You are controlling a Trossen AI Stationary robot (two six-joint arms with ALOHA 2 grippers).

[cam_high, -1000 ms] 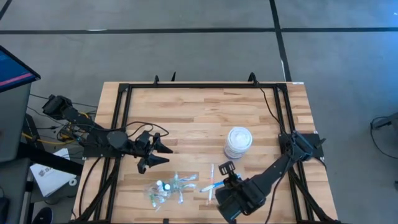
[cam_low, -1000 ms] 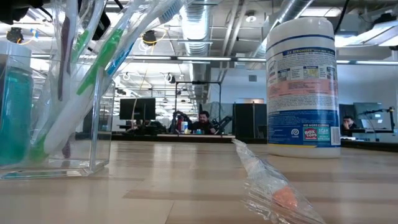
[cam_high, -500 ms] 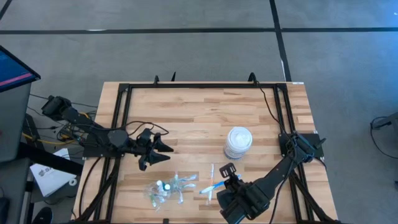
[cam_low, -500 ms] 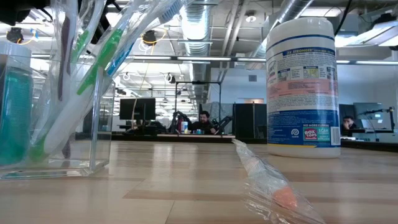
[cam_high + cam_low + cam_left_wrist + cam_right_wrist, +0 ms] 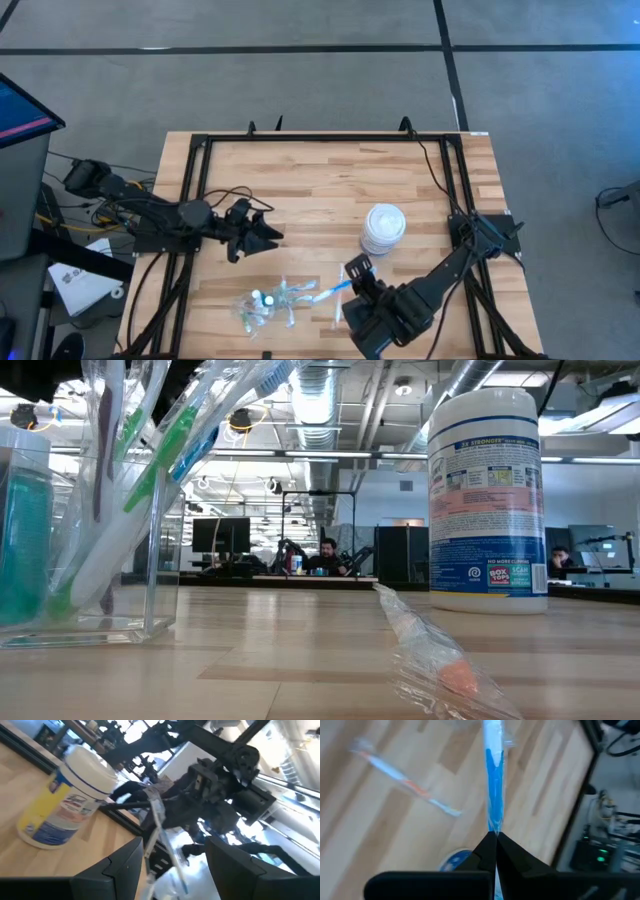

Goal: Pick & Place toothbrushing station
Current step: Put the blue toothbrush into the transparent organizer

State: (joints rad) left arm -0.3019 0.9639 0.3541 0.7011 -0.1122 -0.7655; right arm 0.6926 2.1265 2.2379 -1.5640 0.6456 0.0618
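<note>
My right gripper is near the table's front edge, shut on a blue-and-white toothbrush in a clear wrapper. It also shows in the right wrist view and in the left wrist view. A clear container left of it holds several toothbrushes and small blue bottles; the low view shows the brushes leaning inside it. A wrapped orange-accented toothbrush lies flat on the wood. My left gripper hovers open and empty at the table's left, behind the container. My right gripper pinches the blue toothbrush partway along between its two fingertips. The brush runs straight on from the fingers, in line with them, toward the clear container. It slants down from the hold; I cannot tell whether its free end touches the table.
A white wipes canister with a blue and yellow label stands upright right of centre, just behind my right gripper; it also shows in the low view. The black frame rails run along the table's left, right and far sides.
My right gripper has shifted slightly toward the table's left with the blue toothbrush, whose free end now reaches farther toward the clear container. My left gripper has moved a little toward the table's right and far edge and turned, staying open.
</note>
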